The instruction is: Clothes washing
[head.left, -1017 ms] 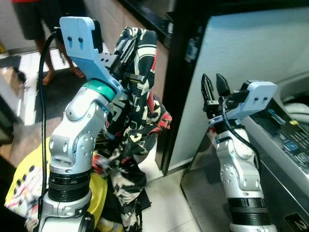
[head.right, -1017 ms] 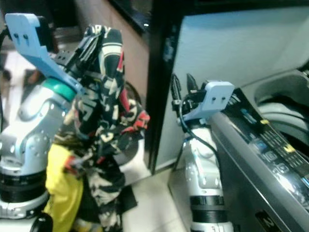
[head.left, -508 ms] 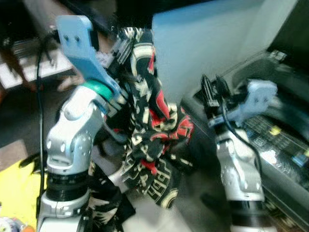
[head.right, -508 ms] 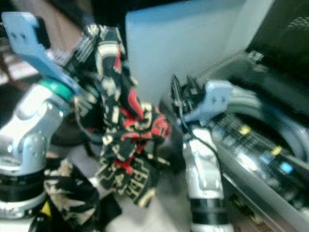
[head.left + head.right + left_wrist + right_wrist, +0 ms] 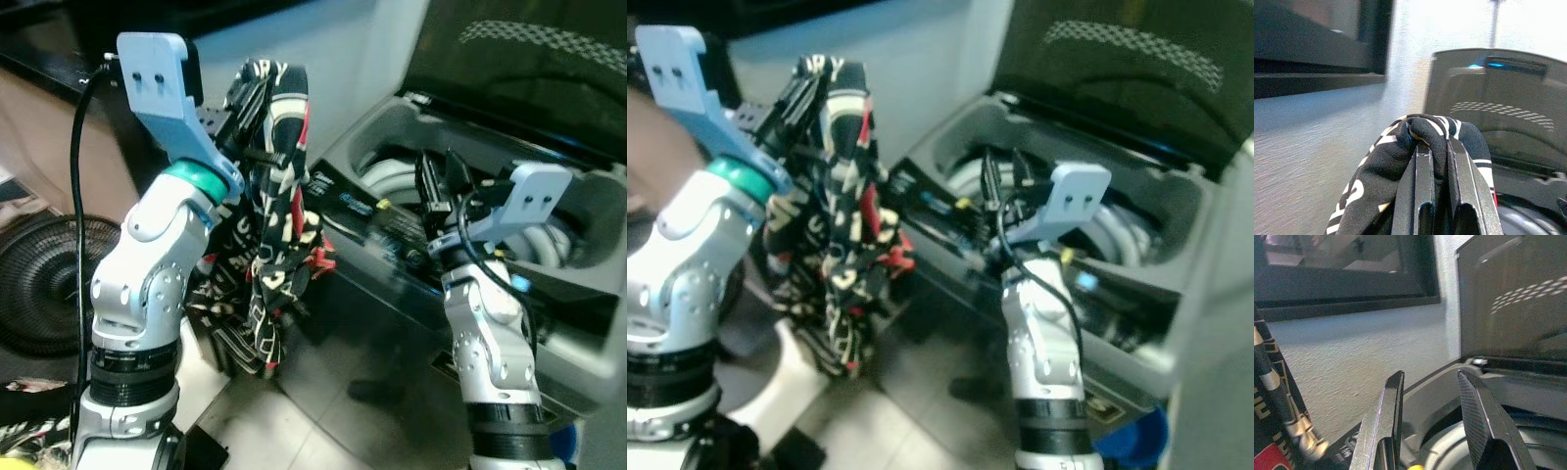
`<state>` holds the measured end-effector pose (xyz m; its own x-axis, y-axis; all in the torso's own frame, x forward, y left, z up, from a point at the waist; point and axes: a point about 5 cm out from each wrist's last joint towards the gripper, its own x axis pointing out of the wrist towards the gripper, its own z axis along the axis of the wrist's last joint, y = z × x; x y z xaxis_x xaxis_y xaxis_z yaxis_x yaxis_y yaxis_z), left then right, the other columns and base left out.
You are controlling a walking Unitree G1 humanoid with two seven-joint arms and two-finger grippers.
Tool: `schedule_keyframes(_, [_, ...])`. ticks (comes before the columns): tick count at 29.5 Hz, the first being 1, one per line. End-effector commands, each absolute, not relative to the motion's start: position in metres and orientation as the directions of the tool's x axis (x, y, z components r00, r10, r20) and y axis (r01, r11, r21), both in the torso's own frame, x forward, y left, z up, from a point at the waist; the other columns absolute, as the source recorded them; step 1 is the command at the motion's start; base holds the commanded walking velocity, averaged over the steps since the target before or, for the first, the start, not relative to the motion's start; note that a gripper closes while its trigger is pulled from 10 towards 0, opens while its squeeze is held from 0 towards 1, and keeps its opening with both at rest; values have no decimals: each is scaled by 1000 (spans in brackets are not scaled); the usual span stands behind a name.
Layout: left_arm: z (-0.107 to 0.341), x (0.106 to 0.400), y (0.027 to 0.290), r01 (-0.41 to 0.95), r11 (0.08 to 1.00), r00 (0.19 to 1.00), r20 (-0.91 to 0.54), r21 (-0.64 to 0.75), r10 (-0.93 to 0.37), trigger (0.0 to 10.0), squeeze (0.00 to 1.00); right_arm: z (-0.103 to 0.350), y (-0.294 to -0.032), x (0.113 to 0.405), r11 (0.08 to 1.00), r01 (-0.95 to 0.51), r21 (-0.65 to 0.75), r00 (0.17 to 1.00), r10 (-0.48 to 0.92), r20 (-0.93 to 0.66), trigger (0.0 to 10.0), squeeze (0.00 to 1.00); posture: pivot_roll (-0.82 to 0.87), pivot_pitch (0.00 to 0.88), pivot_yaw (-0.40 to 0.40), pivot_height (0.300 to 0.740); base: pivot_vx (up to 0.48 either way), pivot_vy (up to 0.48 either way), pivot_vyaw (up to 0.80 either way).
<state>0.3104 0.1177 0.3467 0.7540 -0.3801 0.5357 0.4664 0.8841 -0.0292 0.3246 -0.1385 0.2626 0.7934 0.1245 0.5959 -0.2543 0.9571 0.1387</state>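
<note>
My left gripper [image 5: 263, 96] is raised at chest height and shut on a black, white and red patterned garment [image 5: 281, 245]. The cloth hangs down from it to just above the floor. In the left wrist view the fabric [image 5: 1376, 161] is folded over the two closed fingers [image 5: 1420, 191]. A grey top-loading washing machine [image 5: 578, 323] stands ahead to the right, its dark lid [image 5: 519, 69] up and the drum [image 5: 392, 178] showing. My right gripper [image 5: 438, 176] is held open in front of the machine's opening with nothing between its fingers [image 5: 1385, 426].
A black floor fan [image 5: 44, 279] stands low on the left against a pale wall [image 5: 362, 59]. A blue object [image 5: 1132, 441] sits by the washer's near corner. Patterned and yellow cloth [image 5: 24, 436] lies at the lower left. Tiled floor [image 5: 333, 411] lies between me and the washer.
The whole view has swung right, bringing the open washing machine in front of me. The left gripper still holds the garment up, and both arms keep the same pose.
</note>
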Motion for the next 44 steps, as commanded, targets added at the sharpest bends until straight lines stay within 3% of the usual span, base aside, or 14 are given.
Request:
schedule_keyframes(1, [352,306,116,475,880,734,557,-12,-389,10000,0,262,-142,323,956,-251,154,797,113,594,10000,0,9,78,40,740,0,0,-781])
schedule_keyframes(30, [355,305,116,457,889,739,562,-11,-373,10000,0,262,-142,323,955,-251,157,798,112,592,10000,0,9,77,40,740,0,0,-781])
schedule_keyframes(35, [357,309,122,387,922,756,575,-9,-312,10000,0,263,-139,323,954,-266,134,792,137,596,10000,0,9,71,38,740,0,400,-456])
schedule_keyframes(44, [356,309,122,383,924,757,574,0,-313,10000,0,263,-137,324,951,-280,134,794,151,589,10000,0,8,67,35,740,0,420,-337])
